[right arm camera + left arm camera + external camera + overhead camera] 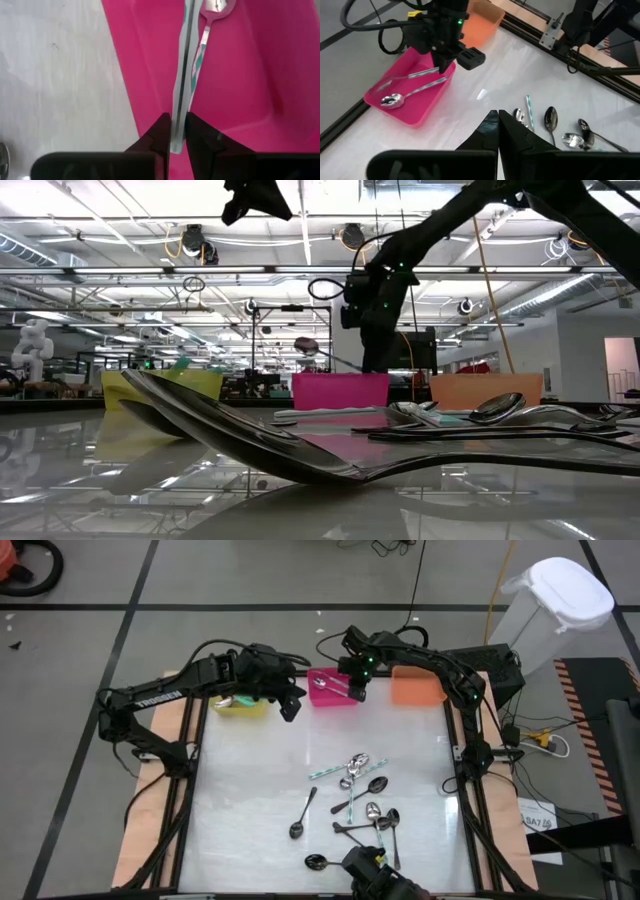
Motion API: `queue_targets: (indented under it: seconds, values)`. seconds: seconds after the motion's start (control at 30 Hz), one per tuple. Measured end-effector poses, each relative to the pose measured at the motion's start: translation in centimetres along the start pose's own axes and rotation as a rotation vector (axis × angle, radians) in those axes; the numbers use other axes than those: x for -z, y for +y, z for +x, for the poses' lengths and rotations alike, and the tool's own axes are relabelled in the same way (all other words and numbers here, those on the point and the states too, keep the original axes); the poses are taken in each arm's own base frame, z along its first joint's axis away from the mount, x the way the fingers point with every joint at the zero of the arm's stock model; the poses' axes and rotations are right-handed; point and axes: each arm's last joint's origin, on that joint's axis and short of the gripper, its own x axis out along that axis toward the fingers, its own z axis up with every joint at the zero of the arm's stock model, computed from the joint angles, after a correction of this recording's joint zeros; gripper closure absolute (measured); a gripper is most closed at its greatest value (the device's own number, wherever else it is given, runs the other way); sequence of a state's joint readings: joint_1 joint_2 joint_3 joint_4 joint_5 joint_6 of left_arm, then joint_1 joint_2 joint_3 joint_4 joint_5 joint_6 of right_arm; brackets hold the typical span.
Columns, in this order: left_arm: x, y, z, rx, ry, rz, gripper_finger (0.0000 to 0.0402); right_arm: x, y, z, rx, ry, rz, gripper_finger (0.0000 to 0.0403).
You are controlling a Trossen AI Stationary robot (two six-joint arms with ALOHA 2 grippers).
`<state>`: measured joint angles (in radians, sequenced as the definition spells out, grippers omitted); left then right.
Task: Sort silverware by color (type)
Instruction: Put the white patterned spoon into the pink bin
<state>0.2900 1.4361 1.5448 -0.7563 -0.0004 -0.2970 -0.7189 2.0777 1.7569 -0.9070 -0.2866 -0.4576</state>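
My right gripper (pixel 356 688) hangs over the pink bin (pixel 333 700), shut on a silver spoon with a teal-striped handle (pixel 183 75). In the low view that spoon (pixel 325 355) is above the bin's rim (pixel 340 377). Another striped spoon (pixel 395 100) lies on the bin's floor. My left gripper (pixel 498 125) is shut on nothing, raised between the yellow bin (pixel 240 706) and the pink bin. Several silver, striped and dark spoons (pixel 358 798) lie loose on the table's near middle. My right gripper pinches the striped spoon's handle near its free end (pixel 179 122) between its two fingers. The fingers slant down from above and lie across the handle. The spoon sticks out past the fingertips, lifted clear, its bowl (pixel 307 345) over the pink bin.
An orange bin (pixel 415 690) stands right of the pink one at the table's far edge. Two dark spoons (pixel 300 816) lie left of the loose pile. A black device (pixel 372 872) sits at the near edge. A white lidded container (pixel 555 610) stands off the table's far right.
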Motion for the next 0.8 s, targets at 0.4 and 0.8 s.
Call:
queue_targets:
  seconds: [0.4,0.8]
  values:
    - [0.0,-0.1,0.0,-0.006,0.000,0.006,0.0401,-0.2,0.0,0.5,0.053,0.013,-0.012,0.0366]
    - [0.0,-0.1,0.0,-0.006,0.001,-0.010,0.0401,0.4,-0.1,2.5,0.017,0.089,0.062,0.0321]
